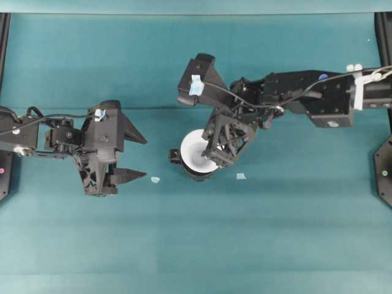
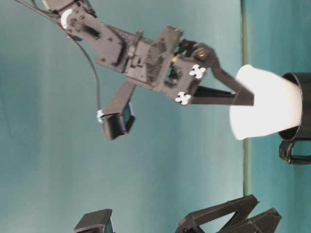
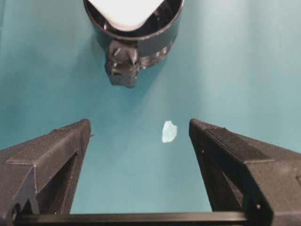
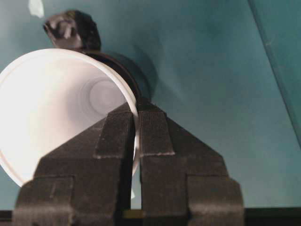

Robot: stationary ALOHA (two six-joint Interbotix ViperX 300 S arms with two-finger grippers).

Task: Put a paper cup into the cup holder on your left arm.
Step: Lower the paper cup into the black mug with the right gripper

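The white paper cup [image 1: 195, 153] stands with its small base down inside the glossy black cup holder [image 1: 197, 174], its wide rim well above the holder's edge. My right gripper [image 1: 215, 158], on the arm with the pale-blue tape tag [image 1: 196, 85], is shut on the cup's rim. The side view shows the cup [image 2: 262, 104] partly sunk in the holder [image 2: 299, 107]. In the right wrist view the fingers [image 4: 115, 136] pinch the cup's wall [image 4: 51, 108]. My left gripper [image 1: 144, 158] is open and empty, to the left of the holder's handle [image 3: 122, 63].
Small pale tape scraps lie on the teal table, one near my left gripper [image 1: 155, 180] and one right of the holder [image 1: 241, 176]. Black frame posts stand at the far left and right edges [image 1: 384, 37].
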